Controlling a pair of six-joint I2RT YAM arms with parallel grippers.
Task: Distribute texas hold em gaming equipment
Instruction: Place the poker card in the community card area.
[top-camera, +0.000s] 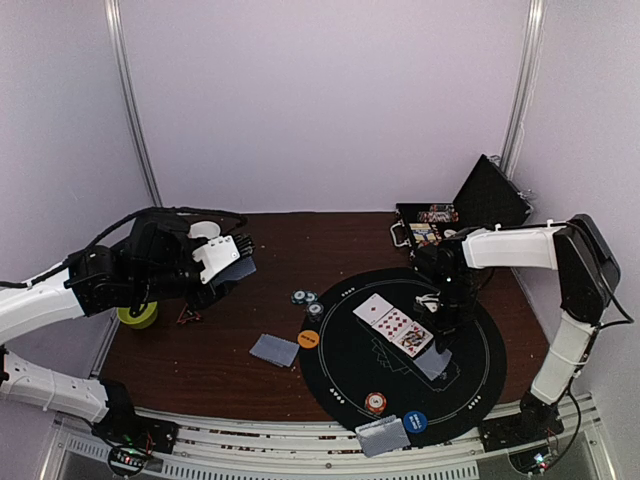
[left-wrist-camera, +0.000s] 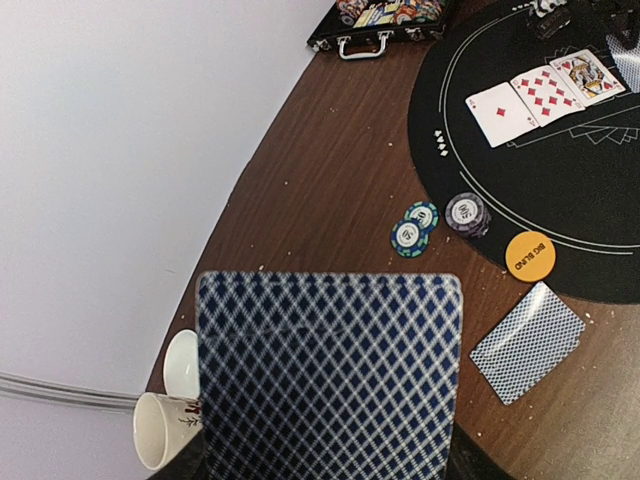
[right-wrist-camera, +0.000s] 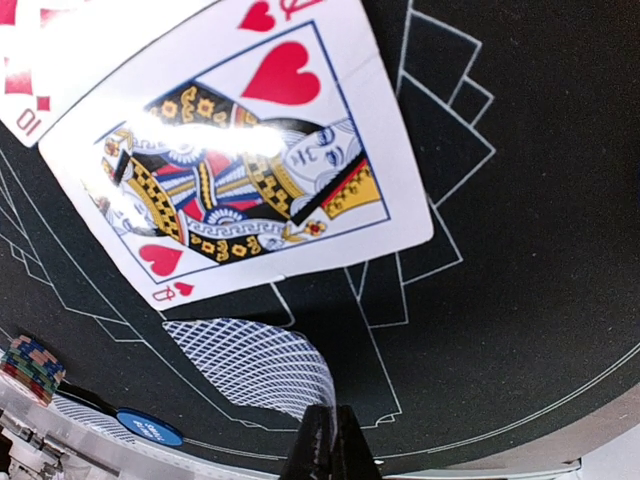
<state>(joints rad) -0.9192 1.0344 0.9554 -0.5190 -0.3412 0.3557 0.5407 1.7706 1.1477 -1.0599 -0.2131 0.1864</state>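
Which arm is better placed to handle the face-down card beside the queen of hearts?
Right: the right gripper is shut on the face-down card on the mat. The left gripper is away over the bare table, gripping a deck of blue-backed cards.

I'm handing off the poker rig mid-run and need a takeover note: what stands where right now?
Left gripper: gripping a deck of blue diamond-backed playing cards, above the wooden table.
Right gripper: shut on a face-down card on the round black mat.
Done: three face-up red-pipped cards on the mat; another face-down card beside the round orange disc; face-down cards, round blue disc and striped chip stack at the mat's near edge.
Remaining: place the held deck; the open black case holds more chips.
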